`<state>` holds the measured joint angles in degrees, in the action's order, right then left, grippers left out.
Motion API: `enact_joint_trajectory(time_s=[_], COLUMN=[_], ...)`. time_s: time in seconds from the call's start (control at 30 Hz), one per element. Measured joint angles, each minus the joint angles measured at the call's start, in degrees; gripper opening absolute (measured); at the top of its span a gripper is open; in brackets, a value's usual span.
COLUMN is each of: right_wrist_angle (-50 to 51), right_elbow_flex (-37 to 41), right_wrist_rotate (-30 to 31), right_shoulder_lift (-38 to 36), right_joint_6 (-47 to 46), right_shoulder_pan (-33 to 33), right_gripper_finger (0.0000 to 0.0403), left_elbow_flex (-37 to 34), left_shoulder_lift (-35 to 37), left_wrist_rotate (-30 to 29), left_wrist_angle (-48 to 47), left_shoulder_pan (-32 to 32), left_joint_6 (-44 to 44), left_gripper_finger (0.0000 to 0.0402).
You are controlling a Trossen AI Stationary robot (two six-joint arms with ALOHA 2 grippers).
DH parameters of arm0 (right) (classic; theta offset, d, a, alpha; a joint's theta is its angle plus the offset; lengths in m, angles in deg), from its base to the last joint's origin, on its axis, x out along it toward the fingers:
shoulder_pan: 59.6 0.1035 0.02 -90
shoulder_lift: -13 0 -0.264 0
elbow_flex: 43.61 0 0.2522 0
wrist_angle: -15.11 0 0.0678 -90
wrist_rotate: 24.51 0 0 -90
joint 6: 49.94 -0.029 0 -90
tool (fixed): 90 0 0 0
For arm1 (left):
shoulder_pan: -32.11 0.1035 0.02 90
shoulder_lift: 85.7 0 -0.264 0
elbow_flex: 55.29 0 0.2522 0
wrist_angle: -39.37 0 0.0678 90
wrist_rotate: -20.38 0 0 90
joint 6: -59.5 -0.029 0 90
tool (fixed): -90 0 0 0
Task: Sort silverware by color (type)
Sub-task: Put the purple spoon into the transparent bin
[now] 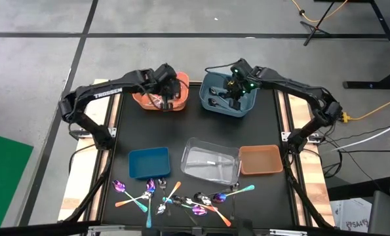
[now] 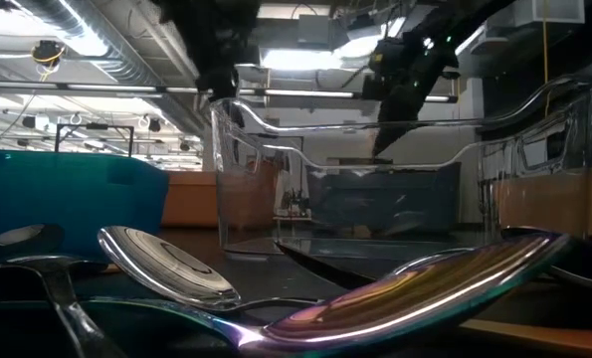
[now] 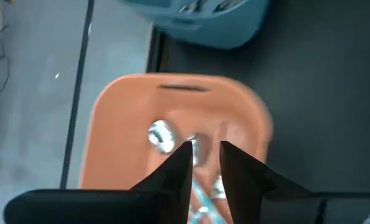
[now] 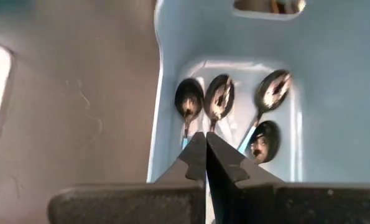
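Loose silverware (image 1: 181,196) lies on the black table near its front edge: iridescent, silver, orange-handled and teal-handled pieces. The low view shows it close up, with a silver spoon (image 2: 166,264) and an iridescent spoon (image 2: 425,288) foremost. My left gripper (image 3: 204,146) hangs open above the orange bin (image 3: 129,112) at the far left, where silver spoons (image 3: 161,134) lie. My right gripper (image 4: 205,135) is shut and hangs above the blue-grey bin (image 4: 172,74) at the far right, which holds several dark-bowled spoons (image 4: 219,96).
Between the bins and the loose silverware stand a blue tray (image 1: 149,162), a clear bin (image 1: 211,162) and a brown tray (image 1: 260,159) in a row. Bare black table lies between this row and the two far bins.
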<state>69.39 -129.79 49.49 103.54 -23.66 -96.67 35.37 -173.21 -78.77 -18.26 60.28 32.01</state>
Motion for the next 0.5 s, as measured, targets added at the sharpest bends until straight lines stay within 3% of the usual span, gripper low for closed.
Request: enact_joint_trajectory(time_s=[0.27, 0.5], right_wrist_angle=[0.0, 0.0], right_elbow_flex=[0.0, 0.0], right_wrist_rotate=[1.5, 4.8], right_shoulder_lift=[-8.8, -12.6], right_joint_6=[-7.0, -15.5], right_shoulder_pan=[8.4, 22.7], right_gripper_finger=[0.0001, 0.0001], left_elbow_flex=[0.0, 0.0], left_shoulder_lift=[4.0, 4.3], left_wrist_rotate=[0.1, 1.3], left_wrist_angle=[-1.7, -1.7], left_shoulder_pan=[-12.6, -25.8], left_joint_6=[8.5, 20.9], left_gripper_finger=[0.0075, 0.0075])
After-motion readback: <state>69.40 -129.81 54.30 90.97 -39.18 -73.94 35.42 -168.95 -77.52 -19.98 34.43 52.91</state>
